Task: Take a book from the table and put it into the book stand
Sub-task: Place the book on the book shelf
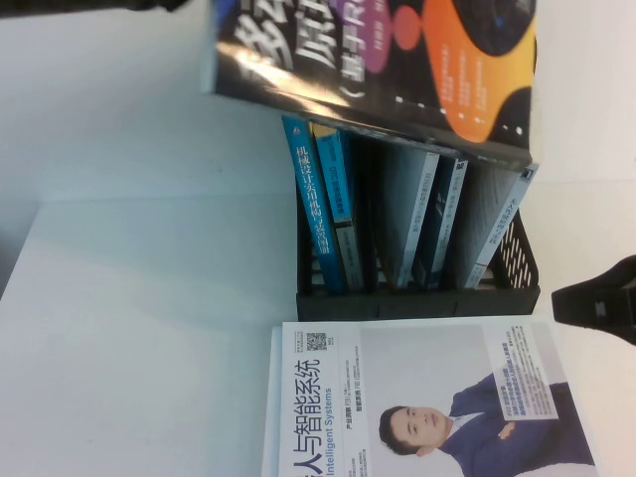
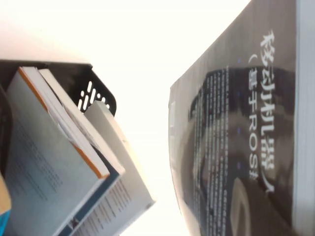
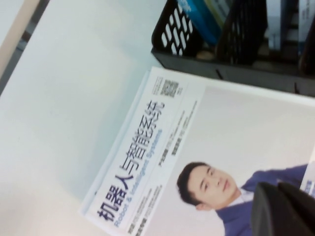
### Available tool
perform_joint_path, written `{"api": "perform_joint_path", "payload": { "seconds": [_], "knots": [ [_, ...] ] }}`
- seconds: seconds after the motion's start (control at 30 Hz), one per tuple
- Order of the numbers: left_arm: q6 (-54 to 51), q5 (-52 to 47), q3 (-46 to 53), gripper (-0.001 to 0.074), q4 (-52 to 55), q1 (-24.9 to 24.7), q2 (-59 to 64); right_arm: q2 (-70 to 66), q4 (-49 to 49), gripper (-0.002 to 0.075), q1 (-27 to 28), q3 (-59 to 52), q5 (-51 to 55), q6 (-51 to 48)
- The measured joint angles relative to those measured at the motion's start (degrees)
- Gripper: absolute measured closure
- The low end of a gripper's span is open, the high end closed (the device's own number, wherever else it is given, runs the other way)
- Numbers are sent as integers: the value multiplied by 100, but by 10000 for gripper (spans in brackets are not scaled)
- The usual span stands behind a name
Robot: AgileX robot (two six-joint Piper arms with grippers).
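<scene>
The book [image 1: 397, 60], dark with white Chinese title and orange and purple swirls, hangs tilted in the air above the black book stand [image 1: 417, 298]. It fills the right half of the left wrist view [image 2: 246, 137] close up. My left gripper holds it; its fingers are outside the high view. The stand also shows in the left wrist view [image 2: 93, 93] and the right wrist view [image 3: 206, 59]. My right gripper [image 1: 596, 303] is shut and empty at the right of the table, over the white book's corner [image 3: 283, 209].
Several blue-spined books [image 1: 313, 199] lean in the stand's slots. A white-covered book with a suited man's portrait [image 1: 427, 397] lies flat just in front of the stand on the white table [image 1: 129, 328].
</scene>
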State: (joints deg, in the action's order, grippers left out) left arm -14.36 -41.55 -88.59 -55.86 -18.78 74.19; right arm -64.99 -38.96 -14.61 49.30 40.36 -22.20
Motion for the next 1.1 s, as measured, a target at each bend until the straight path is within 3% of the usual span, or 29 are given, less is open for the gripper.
{"api": "perform_joint_path", "payload": {
  "seconds": [0.47, 1.1],
  "knots": [
    [139, 884, -1526, 624, 1117, -844, 1597, 7, 357, 729, 0, 0, 335, 286],
    [582, 1158, -1883, 624, 2136, -953, 2405, 7, 527, 729, 0, 0, 335, 313]
  ]
}}
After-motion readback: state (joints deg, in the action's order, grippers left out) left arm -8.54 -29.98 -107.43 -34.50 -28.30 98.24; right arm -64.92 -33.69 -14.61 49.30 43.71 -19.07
